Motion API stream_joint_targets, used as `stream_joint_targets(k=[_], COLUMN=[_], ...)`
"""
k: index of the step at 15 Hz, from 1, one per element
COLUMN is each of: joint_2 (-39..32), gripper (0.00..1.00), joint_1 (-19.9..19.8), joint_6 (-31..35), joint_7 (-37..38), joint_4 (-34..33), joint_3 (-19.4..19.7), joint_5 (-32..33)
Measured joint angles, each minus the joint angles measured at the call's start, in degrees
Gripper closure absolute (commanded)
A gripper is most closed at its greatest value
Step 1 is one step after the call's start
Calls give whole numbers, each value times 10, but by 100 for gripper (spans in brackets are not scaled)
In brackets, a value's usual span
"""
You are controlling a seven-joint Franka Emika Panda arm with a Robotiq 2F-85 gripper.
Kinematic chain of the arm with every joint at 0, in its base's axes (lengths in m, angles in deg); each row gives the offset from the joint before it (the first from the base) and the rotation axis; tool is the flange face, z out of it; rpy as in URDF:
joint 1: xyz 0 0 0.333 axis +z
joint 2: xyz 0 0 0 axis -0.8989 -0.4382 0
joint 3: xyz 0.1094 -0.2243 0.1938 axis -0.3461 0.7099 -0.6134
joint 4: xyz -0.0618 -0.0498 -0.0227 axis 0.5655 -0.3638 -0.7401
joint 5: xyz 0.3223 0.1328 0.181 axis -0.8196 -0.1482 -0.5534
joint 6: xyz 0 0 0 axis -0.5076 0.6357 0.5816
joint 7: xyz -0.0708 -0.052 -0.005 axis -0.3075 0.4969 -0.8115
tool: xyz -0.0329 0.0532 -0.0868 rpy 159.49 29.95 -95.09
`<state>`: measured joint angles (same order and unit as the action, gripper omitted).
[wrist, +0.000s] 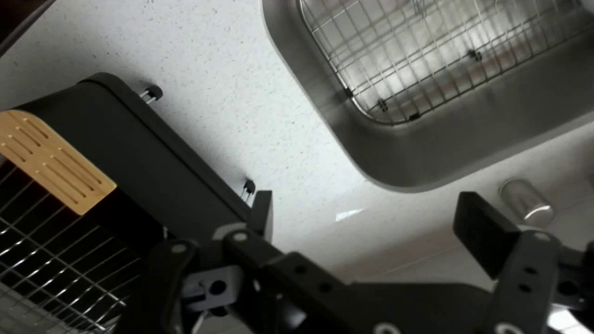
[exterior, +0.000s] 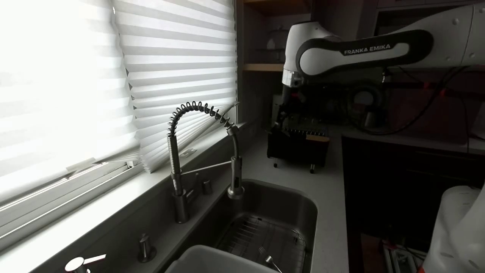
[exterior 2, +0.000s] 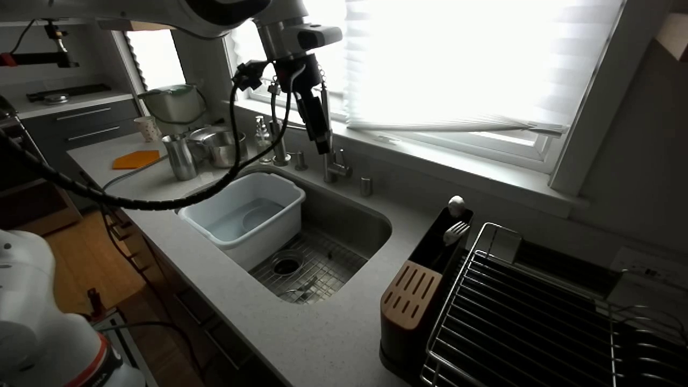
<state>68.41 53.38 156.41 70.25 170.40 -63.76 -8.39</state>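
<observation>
Closest to us in the wrist view, the one gripper (wrist: 366,211) has its two fingers (wrist: 263,215) spread wide, pinching nothing. The nearest thing is one black caddy (wrist: 153,153) with one slotted wooden insert (wrist: 60,162); it sits beside the sink, along the side of one dish rack (wrist: 69,266) with two feet (wrist: 154,92) showing. A finger overlaps the caddy's end from this angle; we cannot tell whether they touch. We judge the step in hand to be positioning near the caddy, with no grip made; a grip from here would call for lining up the fingers and lowering them without knocking the rack.

In an exterior view we count two utensil heads above the caddy: one fork (exterior 2: 457,231) and one round-ended piece (exterior 2: 456,203). Further on lies one sink (wrist: 417,162) with at least one loose fork (exterior: 269,259), one plastic tub (exterior 2: 274,239) and one spring faucet (exterior: 181,208). Beyond, we see one metal pitcher (exterior 2: 181,156), one paper cup (exterior 2: 147,129), one orange mat (exterior 2: 137,159) and one bin (exterior 2: 177,110).
</observation>
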Motion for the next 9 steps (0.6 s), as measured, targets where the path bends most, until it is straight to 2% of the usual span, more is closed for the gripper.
stream_joint_targets(k=[3,9], joint_2=[-32,-108], gripper=[0,0], joint_1=[-26,-54], joint_6=[39,94], joint_7=[44,183], joint_4=[-27,-68], joint_3=[25,53], joint_5=[0,0])
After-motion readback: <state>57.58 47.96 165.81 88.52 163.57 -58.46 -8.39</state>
